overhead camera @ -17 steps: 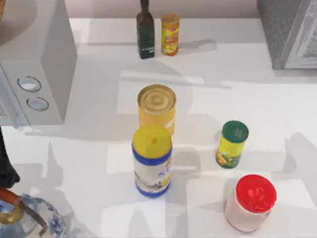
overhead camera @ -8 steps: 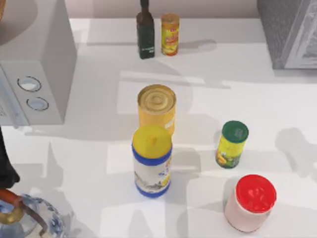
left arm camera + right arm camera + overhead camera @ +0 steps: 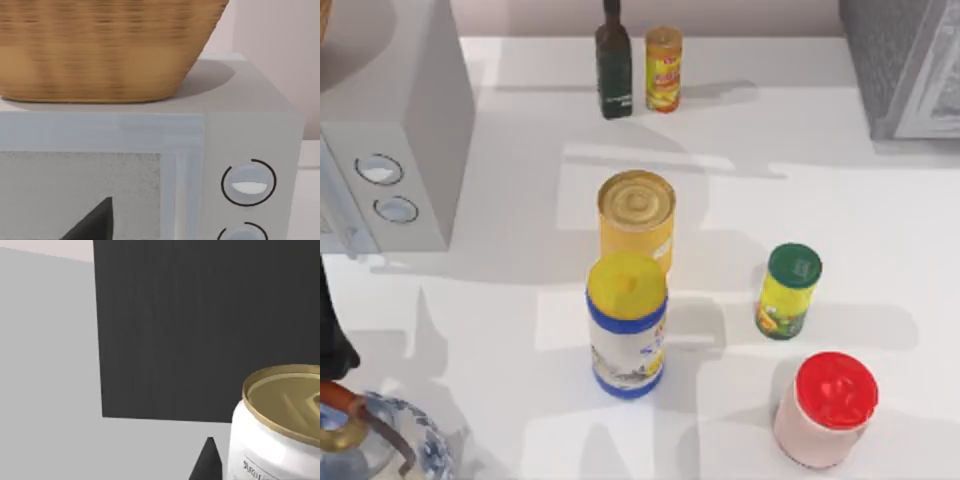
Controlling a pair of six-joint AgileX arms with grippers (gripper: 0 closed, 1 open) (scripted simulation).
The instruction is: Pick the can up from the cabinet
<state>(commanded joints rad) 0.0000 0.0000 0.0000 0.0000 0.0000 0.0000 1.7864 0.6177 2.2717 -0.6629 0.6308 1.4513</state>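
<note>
Another can, a stout yellow-orange tin with a shiny ringed gold top, stands upright near the middle of the white table. Nothing touches it from above. Close in front of it stands a white jar with a blue band and yellow cap. A dark tip of my left gripper pokes in at the edge of the left wrist view, facing the grey box. A dark tip of my right gripper appears beside the can, a white tin, in the right wrist view.
A grey box with two dials fills the left side, with a wicker basket on top. A green-capped yellow bottle and a red-lidded jar stand right of the yellow-orange tin. A dark bottle and a yellow tube stand at the back.
None of the containers has moved. A soft shadow on the right side of the table has slid away and faded.
</note>
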